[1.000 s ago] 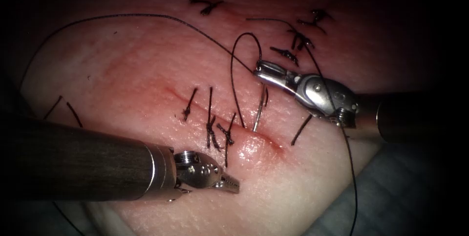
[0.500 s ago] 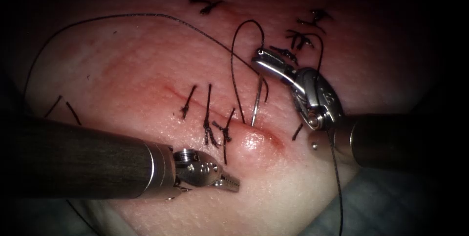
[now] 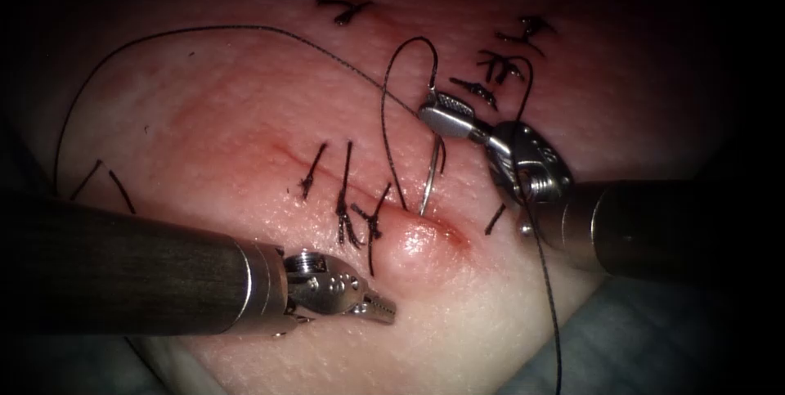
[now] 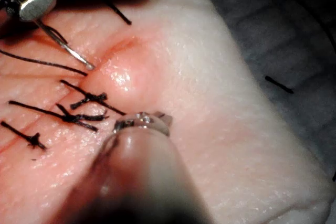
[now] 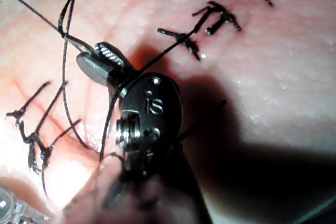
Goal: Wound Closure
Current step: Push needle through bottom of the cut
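Observation:
My right tool (image 3: 441, 113) has its jaws parted around the curved needle (image 3: 429, 178) near its thread end. The needle points steeply down, and its tip touches the tissue at the cut (image 3: 456, 236), just above a raised bump (image 3: 415, 241). The left wrist view shows the needle (image 4: 65, 50) with its point at the bump's edge; how deep it sits I cannot tell. My left tool (image 3: 383, 309) lies low on the tissue left of the cut, shut and holding nothing. Black thread (image 3: 392, 92) loops up from the needle's end and down again.
Several tied stitches (image 3: 347, 199) cross the cut left of the needle. More knotted stitches (image 3: 499, 64) lie behind the right tool. A long strand (image 3: 204, 29) arcs to the far left, and another (image 3: 552, 321) hangs past the right shaft. The tissue's edge (image 4: 273, 129) drops to dark cloth.
The right tool's wrist has turned and its shaft has come in from the right. The needle has swung more upright, its tip staying at the cut. The left tool drifted slightly down-left.

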Controlling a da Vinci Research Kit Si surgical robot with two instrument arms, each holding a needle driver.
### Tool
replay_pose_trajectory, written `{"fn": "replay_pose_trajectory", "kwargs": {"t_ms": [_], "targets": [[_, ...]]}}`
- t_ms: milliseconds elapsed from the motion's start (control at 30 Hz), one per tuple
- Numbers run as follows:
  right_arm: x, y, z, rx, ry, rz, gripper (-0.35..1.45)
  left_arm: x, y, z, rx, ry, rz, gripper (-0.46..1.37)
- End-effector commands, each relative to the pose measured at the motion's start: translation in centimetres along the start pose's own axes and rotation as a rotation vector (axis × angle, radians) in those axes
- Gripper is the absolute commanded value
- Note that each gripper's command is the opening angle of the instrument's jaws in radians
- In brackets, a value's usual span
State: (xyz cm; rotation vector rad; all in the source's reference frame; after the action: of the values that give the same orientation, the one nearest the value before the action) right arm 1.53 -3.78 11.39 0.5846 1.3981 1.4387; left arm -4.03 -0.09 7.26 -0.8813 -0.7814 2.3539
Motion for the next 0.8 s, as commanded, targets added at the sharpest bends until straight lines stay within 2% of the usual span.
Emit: {"fn": "replay_pose_trajectory", "kwargs": {"t_ms": [33,167,367,500,600,800], "targets": [[0.01,-0.01,0.02,-0.004,0.0,0.054,-0.35,0.0,0.0,0.0,-0.009,0.0,-0.001,-0.34],[-0.02,-0.05,0.07,-0.005,-0.003,0.16,-0.35,0.0,0.0,0.01,-0.009,0.0,-0.001,-0.35],[-0.1,-0.11,0.16,-0.011,-0.02,0.514,-0.35,0.01,0.0,0.01,-0.009,0.0,-0.001,-0.35],[-0.21,-0.2,0.19,-0.009,-0.07,0.596,-0.35,0.0,-0.01,0.0,-0.01,0.0,0.0,-0.35],[-0.3,-0.3,0.17,-0.042,-0.106,0.646,-0.35,0.01,-0.02,0.0,-0.011,0.0,0.0,-0.34],[-0.46,-0.49,0.1,-0.055,-0.149,0.705,-0.35,0.01,-0.03,0.0,-0.011,0.0,0.0,-0.35]]}}
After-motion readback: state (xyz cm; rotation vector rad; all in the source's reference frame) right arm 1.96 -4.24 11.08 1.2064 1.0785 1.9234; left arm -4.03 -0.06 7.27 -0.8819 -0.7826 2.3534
